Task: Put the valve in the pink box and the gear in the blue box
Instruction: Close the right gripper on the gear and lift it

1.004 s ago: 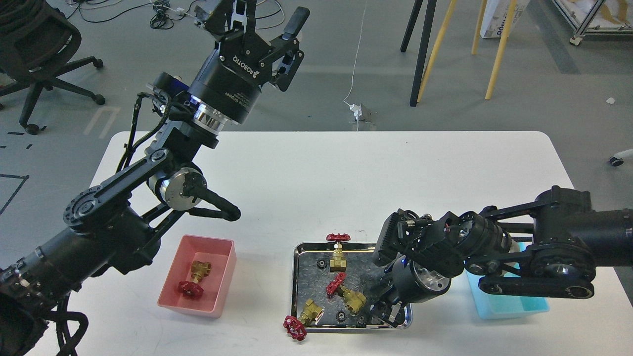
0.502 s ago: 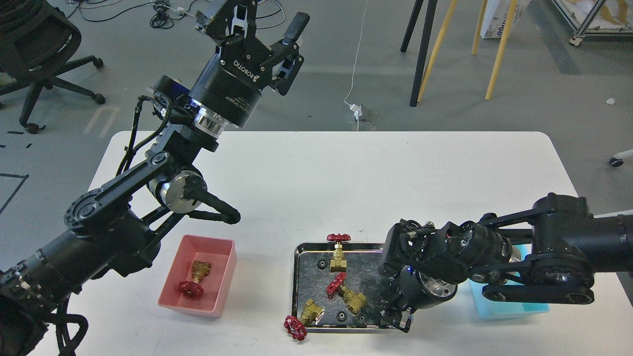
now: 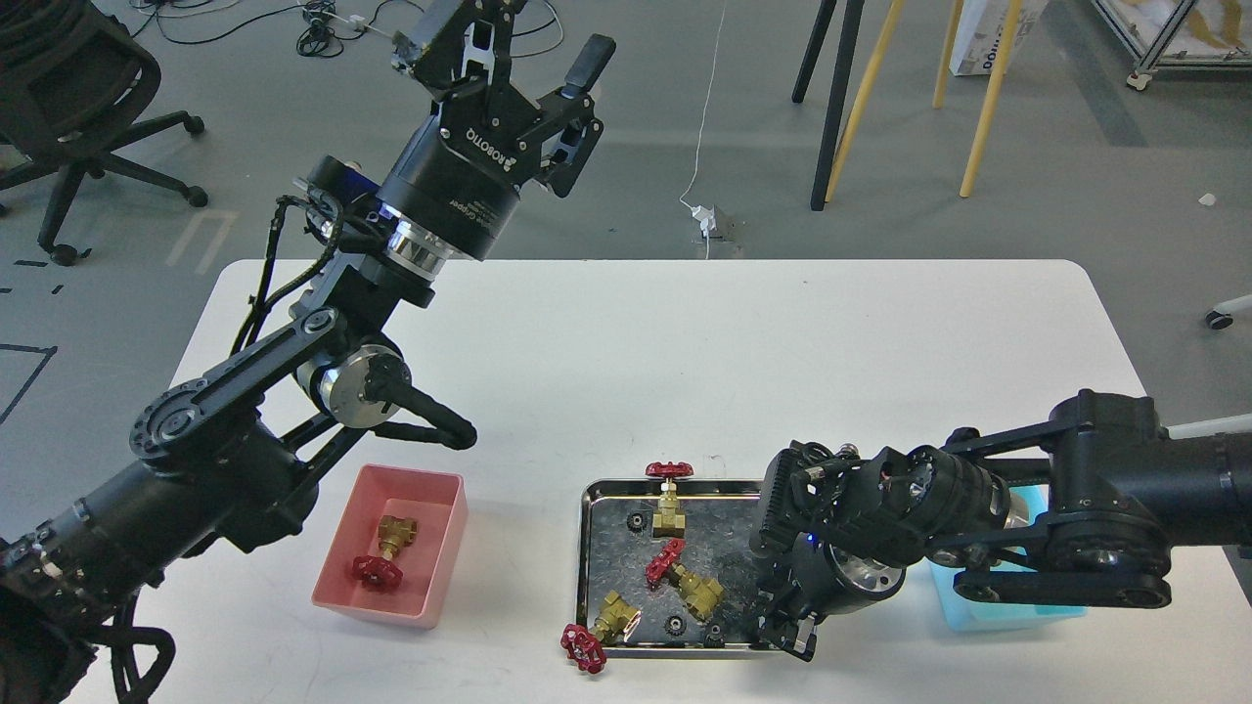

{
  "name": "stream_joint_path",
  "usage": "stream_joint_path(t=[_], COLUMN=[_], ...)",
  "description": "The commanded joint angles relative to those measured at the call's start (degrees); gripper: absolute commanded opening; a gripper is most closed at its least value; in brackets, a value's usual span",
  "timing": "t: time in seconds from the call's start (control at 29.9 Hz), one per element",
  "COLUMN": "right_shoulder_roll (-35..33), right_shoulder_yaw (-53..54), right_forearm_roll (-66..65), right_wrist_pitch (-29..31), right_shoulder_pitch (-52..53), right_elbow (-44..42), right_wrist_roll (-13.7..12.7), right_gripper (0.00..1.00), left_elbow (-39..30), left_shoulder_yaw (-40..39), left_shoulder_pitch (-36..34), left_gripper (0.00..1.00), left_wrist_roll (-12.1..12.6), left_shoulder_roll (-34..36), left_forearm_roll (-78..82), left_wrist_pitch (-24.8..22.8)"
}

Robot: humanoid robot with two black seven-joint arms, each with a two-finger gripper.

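In the pink box one valve done, three plus gears left in tray; right gripper state unclear, left gripper spread empty.

You get an evenly lit, bright picture, with soft light from overhead and no hard beam. The white counter reads clean and slightly bluish, without blown-out patches. Shadows are faint and diffuse: a pale one sits under the pink box along its near edge, and another under the right arm. The steel tray gives you mottled reflections and dark mirror patches, so the small black parts on it are hard to separate. The black arms swallow detail; the right claw is dark and end-on. Focus is sharp across the counter. The far floor looks a little softer and grainy.
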Motion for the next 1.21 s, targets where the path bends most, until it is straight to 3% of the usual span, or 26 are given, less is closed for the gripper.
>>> stream_joint_path(t=[0.0,0.9,1.04,1.17], right_shoulder_roll=[0.26,2.28,2.46,2.64], right_shoulder_yaw=[0.0,0.53,0.62,0.79], right_forearm_roll=[0.0,0.09,0.0,0.0], right_wrist_pitch=[0.0,0.0,0.0,0.0], right_shoulder_pitch=[-0.39,-2.85,-2.77,-2.68], right_elbow=[-0.89,-4.32,-4.32,-4.32], right_wrist_roll=[0.0,0.0,0.0,-0.09], right_gripper=[0.38,0.35,0.14,0.02], left_elbow=[-0.03,-0.03,-0.03,-0.03], left_shoulder_yaw=[-0.08,0.01,0.01,0.01], left_shoulder_pitch=[0.07,0.51,0.6,0.77], left_gripper=[0.76,0.76,0.76,0.76], left_wrist_roll=[0.0,0.0,0.0,0.0], left_shoulder_roll=[-0.02,-0.02,-0.02,-0.02], left_forearm_roll=[0.0,0.26,0.26,0.26], left_wrist_pitch=[0.0,-0.09,-0.09,-0.09])
